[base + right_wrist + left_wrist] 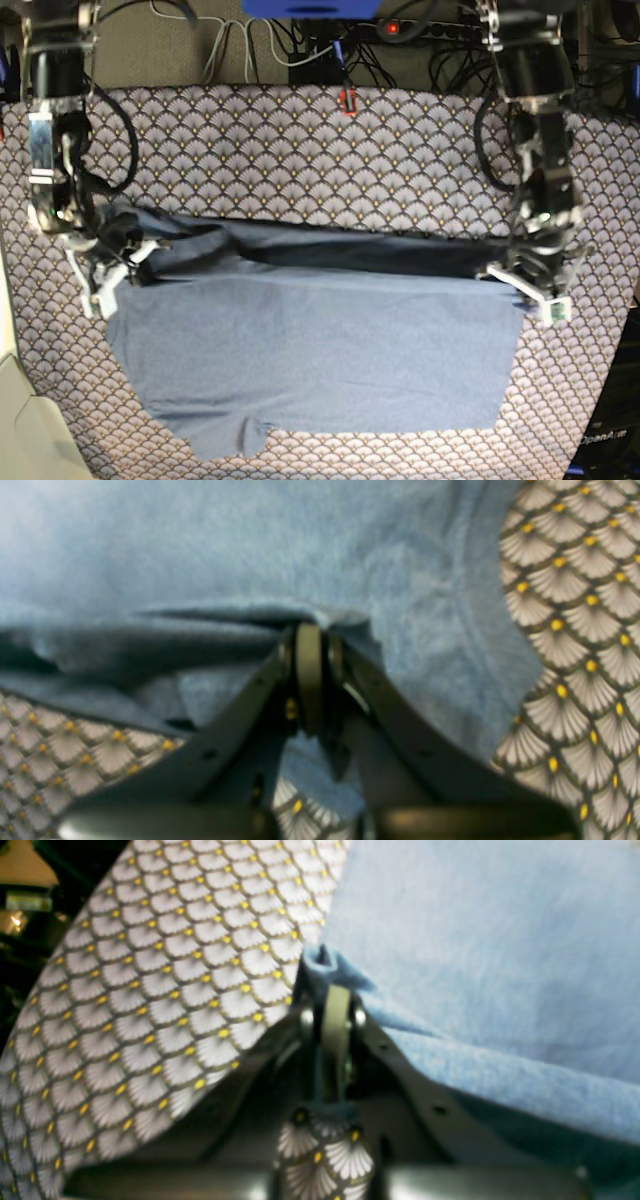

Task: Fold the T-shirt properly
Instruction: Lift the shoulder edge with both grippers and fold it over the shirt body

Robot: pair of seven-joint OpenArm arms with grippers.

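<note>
Your T-shirt (320, 350) lies spread across the middle of the worktop (300, 150), on the scallop-patterned cloth (150, 990); its far edge is folded over into a darker band running from 9 to 3 o'clock in the base view, the lower body flat toward 6 o'clock, one sleeve poking out near 7 o'clock; no lettering shows.

Your left fingers (530, 290) sit at the shirt's 3 o'clock corner; in the left wrist view they are closed tight on a small bunched tip of blue fabric (325, 962), cloth pattern off to 9 o'clock, shirt filling 1 to 4 o'clock.

Your right fingers (105, 275) sit at the shirt's 9 o'clock corner, pinched together on the folded edge; in the right wrist view the fabric (320, 617) puckers right at the tips, a dark crease running off to 9 o'clock, patterned cloth at 3 and 7 o'clock.

Both arms come down from 12 o'clock; cables (250, 50) trail behind the worktop; wrist views are blurred.
</note>
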